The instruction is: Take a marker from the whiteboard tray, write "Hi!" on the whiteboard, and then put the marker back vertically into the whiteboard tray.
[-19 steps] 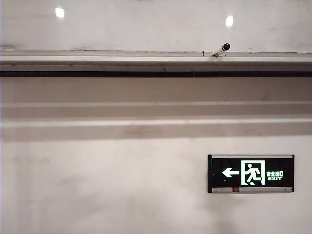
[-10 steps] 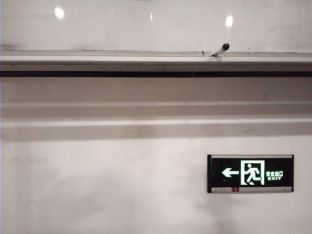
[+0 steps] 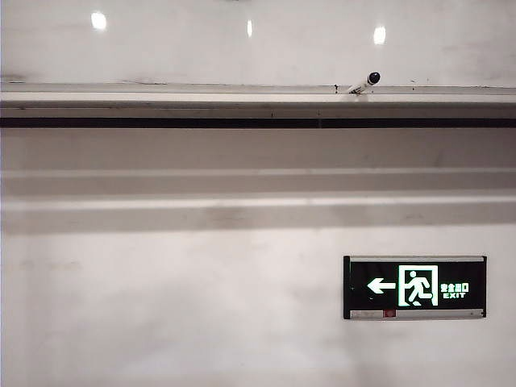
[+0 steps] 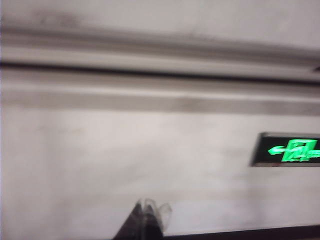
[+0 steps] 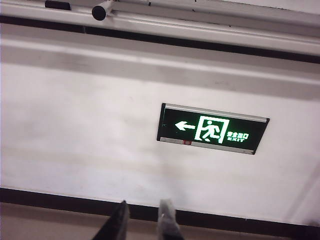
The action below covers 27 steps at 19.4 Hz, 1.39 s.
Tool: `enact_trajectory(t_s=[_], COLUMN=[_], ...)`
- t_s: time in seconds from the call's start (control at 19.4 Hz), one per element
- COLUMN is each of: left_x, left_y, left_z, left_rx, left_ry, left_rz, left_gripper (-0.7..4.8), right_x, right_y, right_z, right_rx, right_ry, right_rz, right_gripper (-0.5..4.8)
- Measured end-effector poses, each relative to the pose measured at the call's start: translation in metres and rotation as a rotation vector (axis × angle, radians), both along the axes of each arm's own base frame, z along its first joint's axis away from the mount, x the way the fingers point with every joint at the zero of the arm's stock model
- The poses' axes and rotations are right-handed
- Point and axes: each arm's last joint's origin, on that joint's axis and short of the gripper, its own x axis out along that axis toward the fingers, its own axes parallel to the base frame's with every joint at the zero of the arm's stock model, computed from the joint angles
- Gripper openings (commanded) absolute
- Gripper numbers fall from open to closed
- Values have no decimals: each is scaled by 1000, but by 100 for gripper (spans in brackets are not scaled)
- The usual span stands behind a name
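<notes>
Glossy panel: whiteboard [image 3: 242, 48], off-white, bright light spots.
Metal ledge: whiteboard tray [image 3: 161, 98], long, pale grey.
Marker [image 3: 364, 83]: slim, white-barrelled, black-capped, tilted on tray.
Left gripper [image 4: 148, 212]: blurred, facing wall; closed.
Right gripper [image 5: 142, 215]: facing wall, fingers parted, empty.

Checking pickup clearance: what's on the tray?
Only the marker, tilted on the tray, black cap sticking out away from the whiteboard. The tray's floor behind its lip is hidden. Left gripper and right gripper are far below, empty.
</notes>
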Motion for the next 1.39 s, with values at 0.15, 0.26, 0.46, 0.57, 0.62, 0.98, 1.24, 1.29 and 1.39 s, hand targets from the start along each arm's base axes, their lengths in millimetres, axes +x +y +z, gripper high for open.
enact_trajectory(t_s=[0.15, 0.26, 0.46, 0.57, 0.62, 0.98, 1.24, 1.29, 1.39], left_x=[8, 12, 20, 20, 20, 20, 20, 20, 20], left_y=[2, 2, 3, 3, 3, 3, 3, 3, 3], left_z=[-19, -30, -53, -52, -52, -52, -52, -52, -52], left_rx=[0, 0, 0, 0, 15, 75, 78, 79, 80], left_ry=[23, 10, -4, -11, -13, -17, -17, -17, -18], left_rz=[27, 27, 45, 48, 53, 74, 74, 75, 75], left_gripper=[-5, -5, -5, -5, -5, 24, 24, 24, 24], right_x=[0, 0, 0, 0, 0, 0, -1, -6, -8], right_y=[0, 0, 0, 0, 0, 0, -1, -2, -6], right_z=[0, 0, 0, 0, 0, -1, -1, -8, -14], right_rx=[0, 0, 0, 0, 0, -2, 1, 4, 7], right_ry=[0, 0, 0, 1, 1, 7, -2, -13, -23], right_rz=[0, 0, 0, 0, 0, 0, -1, -2, -24], right_gripper=[84, 84, 84, 84, 84, 84, 84, 84, 84])
